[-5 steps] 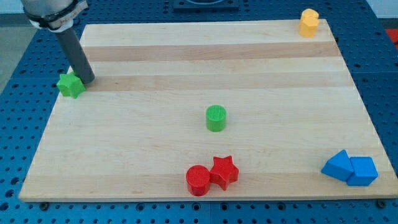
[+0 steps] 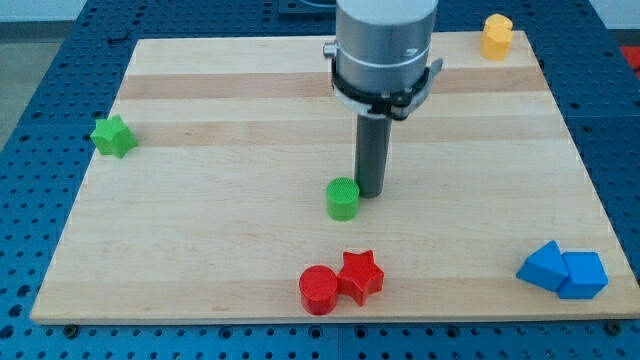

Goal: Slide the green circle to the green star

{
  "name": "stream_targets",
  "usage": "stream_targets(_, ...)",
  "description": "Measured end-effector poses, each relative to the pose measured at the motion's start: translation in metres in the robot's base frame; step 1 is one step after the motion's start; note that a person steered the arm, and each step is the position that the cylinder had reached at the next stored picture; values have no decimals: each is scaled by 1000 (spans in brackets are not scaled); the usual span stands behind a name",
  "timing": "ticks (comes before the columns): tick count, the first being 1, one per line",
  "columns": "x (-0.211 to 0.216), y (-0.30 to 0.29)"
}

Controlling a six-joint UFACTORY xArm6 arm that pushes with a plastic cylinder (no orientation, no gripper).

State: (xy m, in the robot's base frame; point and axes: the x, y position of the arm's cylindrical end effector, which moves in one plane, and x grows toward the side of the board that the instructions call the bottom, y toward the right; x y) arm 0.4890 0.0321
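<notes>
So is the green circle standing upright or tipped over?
Upright: the green circle shows its round ribbed top face upward, flat on the board, my tip beside it.

**Surfaces and finishes on this setup**

The table (image 2: 200,250) looks like pale wood, planks glued side by side with visible grain, smooth and matt. Underneath, at the frame's edges, is a blue perforated base (image 2: 30,200), metal by the look of it, with a slight sheen.

The green circle (image 2: 342,198) has fine ridges on top, like printed plastic, matt. The green star (image 2: 113,135), red star (image 2: 360,276), red circle (image 2: 319,289), blue blocks (image 2: 563,270) and orange block (image 2: 496,35) all look like the same dull plastic.

The rod above my tip (image 2: 369,193) is dark and matt; the collar (image 2: 385,45) above is smooth grey, faintly glossy.
</notes>
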Motion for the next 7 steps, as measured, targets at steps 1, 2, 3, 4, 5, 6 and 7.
stream_targets(1,18,-12)
stream_targets(2,35,-32)
stream_targets(3,46,-62)
stream_targets(4,48,-96)
stream_targets(5,29,-131)
stream_targets(6,6,-187)
stream_targets(7,0,-217)
